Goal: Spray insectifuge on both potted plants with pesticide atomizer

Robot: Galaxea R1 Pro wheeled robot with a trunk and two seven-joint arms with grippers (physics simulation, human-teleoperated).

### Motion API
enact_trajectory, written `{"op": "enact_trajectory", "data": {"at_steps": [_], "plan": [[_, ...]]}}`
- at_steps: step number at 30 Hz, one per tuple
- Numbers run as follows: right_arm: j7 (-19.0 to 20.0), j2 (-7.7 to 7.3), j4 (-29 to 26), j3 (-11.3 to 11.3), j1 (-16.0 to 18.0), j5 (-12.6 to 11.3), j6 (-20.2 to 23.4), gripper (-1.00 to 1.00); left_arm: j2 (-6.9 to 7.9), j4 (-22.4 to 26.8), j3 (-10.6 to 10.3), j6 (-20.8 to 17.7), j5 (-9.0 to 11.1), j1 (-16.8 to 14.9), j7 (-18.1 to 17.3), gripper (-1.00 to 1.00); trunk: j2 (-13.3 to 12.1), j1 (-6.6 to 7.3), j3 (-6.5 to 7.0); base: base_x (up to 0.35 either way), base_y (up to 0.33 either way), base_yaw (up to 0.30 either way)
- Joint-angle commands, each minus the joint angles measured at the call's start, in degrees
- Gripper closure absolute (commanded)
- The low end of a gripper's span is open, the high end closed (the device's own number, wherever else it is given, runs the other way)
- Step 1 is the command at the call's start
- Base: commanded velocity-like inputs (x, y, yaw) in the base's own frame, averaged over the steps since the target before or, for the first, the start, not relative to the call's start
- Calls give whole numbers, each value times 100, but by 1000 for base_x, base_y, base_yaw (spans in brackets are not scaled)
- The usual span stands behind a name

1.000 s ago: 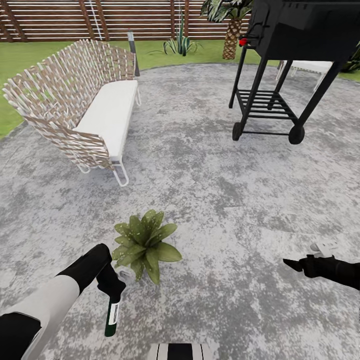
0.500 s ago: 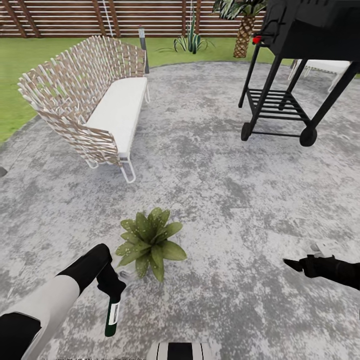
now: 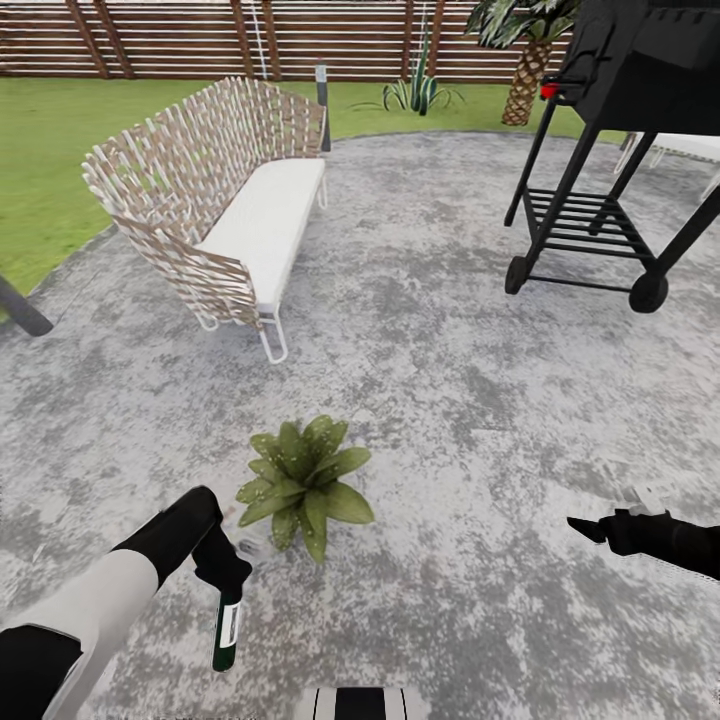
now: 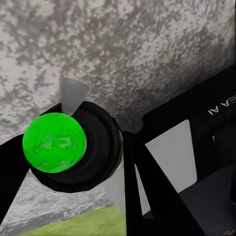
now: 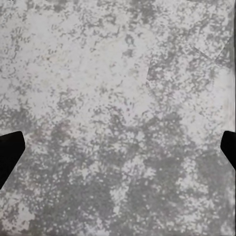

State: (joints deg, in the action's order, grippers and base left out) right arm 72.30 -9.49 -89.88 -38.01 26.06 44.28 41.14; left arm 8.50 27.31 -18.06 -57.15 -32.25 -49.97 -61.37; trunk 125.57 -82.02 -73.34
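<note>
**Bottle gripped beside the leafy plant**

While I look down from the head camera, the pesticide atomizer (image 3: 227, 630) hangs below my left gripper (image 3: 226, 578), a slim dark green bottle with a white label and a black neck. The label carries small dark marks too fine for me to read. The fingers are clamped on its upper part, and the bottle points down at the paving, tilted a little. In the left wrist view I see the bottle end-on (image 4: 66, 147): a glossy bright green round surface set in a thick black ring, with a pale translucent cone (image 4: 73, 94) poking out beside it. Two dark fingers press against the ring, one on each side. White letters "AI" are printed on the black casing nearby; the rest of the word is cut off.

Just beside the gripper sits one potted plant (image 3: 304, 482), a low rosette of broad pointed green leaves speckled with pale dots.

My right gripper (image 3: 592, 528) hovers well apart over the mottled grey paving (image 3: 430, 380), fingers spread wide and holding nothing.

Further off stand a woven lattice bench (image 3: 215, 195) with a white cushion, a black wheeled grill (image 3: 620, 130), the lawn (image 3: 60, 130) and a brown slatted fence (image 3: 180, 40).
</note>
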Motion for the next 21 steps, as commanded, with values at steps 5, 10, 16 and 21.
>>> {"op": "enact_trajectory", "data": {"at_steps": [5, 10, 16, 21], "plan": [[47, -1, -3, 1, 5, 36, 45, -100, 3, 11, -7, -33, -53, -4, -60, 100, 2, 1, 28, 4, -346, 190], [47, -1, -3, 4, 5, 36, 43, -100, 3, 11, -5, -33, -53, -4, -60, 100, 2, 1, 60, 92, -309, 190], [47, -1, -3, 4, 5, 43, 43, -100, 3, 11, -7, -31, -53, -4, -65, 100, 2, 1, 98, 178, -251, 190], [51, -1, -3, 3, 5, 52, 43, -100, 4, 11, -11, -26, -53, -1, -62, 100, 2, 1, 117, 127, -164, 112]]}}
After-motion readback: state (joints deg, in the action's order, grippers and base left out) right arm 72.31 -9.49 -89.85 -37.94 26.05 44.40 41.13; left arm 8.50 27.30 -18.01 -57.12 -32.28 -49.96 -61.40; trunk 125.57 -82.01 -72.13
